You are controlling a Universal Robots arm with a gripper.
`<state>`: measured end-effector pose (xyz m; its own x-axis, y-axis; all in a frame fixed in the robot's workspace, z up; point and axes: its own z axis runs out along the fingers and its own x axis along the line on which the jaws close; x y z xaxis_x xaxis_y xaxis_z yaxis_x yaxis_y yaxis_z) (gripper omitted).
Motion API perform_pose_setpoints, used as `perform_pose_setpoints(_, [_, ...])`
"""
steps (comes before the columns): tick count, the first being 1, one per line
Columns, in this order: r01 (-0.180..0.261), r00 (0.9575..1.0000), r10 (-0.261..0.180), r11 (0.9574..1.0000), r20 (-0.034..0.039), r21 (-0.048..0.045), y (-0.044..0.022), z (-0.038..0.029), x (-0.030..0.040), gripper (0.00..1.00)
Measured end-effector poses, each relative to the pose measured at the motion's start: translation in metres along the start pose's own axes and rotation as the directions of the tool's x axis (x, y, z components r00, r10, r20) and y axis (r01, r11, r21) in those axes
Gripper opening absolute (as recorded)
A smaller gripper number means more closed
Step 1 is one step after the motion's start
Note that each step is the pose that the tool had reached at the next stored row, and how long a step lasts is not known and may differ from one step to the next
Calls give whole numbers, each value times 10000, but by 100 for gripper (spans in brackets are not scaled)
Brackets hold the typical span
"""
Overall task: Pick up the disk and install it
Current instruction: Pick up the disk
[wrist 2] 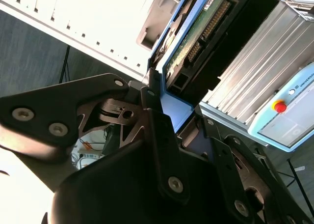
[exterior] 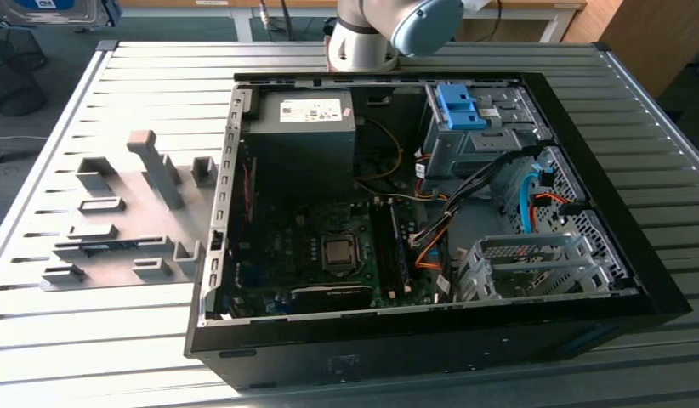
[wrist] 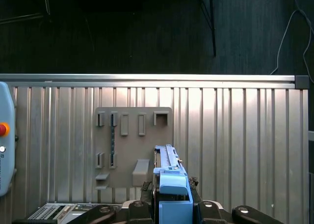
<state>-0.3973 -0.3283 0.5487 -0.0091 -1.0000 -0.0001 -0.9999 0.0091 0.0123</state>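
In both wrist views my gripper (wrist: 171, 190) is shut on the disk (wrist: 170, 177). The disk's blue carrier frame stands edge-on between the dark fingers (wrist: 145, 188). In the second wrist view the gripper (wrist 2: 176, 111) clamps the disk (wrist 2: 206, 27) by its blue frame, with the green circuit board and connector pins facing the camera. The held disk hangs above the ribbed metal table (wrist: 235, 135), over the near edge of a grey fixture plate (wrist: 132, 135). In the exterior view, the arm's base (exterior: 372, 38) stands behind the open computer case (exterior: 417, 212).
Inside the case a grey drive bay with a blue bracket (exterior: 463, 106) sits at the back right, and a perforated metal cage (exterior: 531, 263) at the front right. The fixture plate (exterior: 122, 212) lies left of the case. A teach pendant (wrist: 4, 140) rests on the table.
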Motion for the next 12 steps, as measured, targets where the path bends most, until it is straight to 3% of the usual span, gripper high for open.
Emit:
perform_pose_setpoints(8, [0, 10000, 0, 10000, 0, -1, -59, -1, 3, 37])
perform_pose_setpoints(12, [0, 10000, 0, 10000, -1, -1, -64, -1, 56, 37])
